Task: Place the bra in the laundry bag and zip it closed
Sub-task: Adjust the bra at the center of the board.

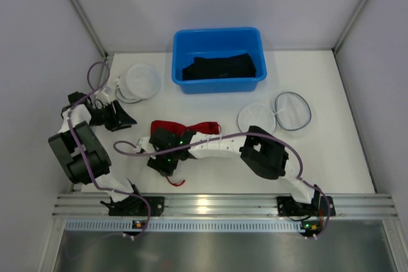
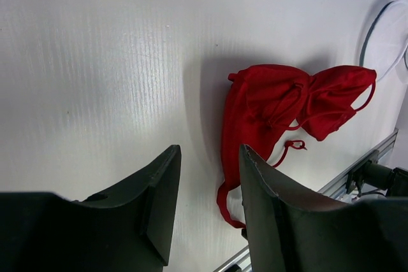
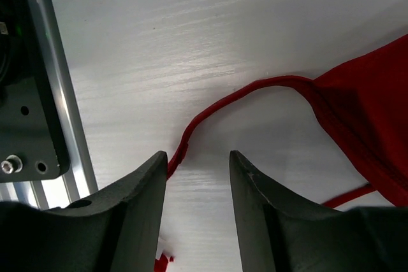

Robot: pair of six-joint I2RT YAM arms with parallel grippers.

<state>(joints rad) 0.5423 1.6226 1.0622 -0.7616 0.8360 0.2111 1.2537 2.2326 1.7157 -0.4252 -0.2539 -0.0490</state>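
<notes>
**Overhead view.** The red bra [image 1: 186, 129] lies flat on the white worktop [image 1: 331, 157], in front of the blue bin [image 1: 218, 59], which holds a dark cloth [image 1: 217, 68]. The bra is outside both mesh bags. The left laundry bag [image 1: 139, 81], white and round, lies near the bin's left corner. The right laundry bag [image 1: 257, 118] lies just to the right of the bra, with a grey-rimmed hoop [image 1: 293, 110] touching its far side. The right arm reaches across the worktop to the left, and the right end effector [image 1: 164, 160] sits over the bra's near edge. The left end effector [image 1: 117, 118] is well apart from the bra, near the left laundry bag. Only this view shows the bin and both bags together.

**Left wrist view.** The jaws of the left end effector are partly parted above bare worktop and hold nothing. Beyond them the bra shows its two cups and thin ties, detail lost from overhead. At the top right corner is part of a white, dark-rimmed bag.

**Right wrist view.** The jaws of the right end effector are partly parted, with white worktop visible between them and nothing clamped. A thin red strap [image 3: 220, 105] curves from the cup at the right edge down to the left-hand finger [image 3: 137, 214], passing just beside its tip. The aluminium rail [image 3: 48, 93] runs along the left edge.
</notes>
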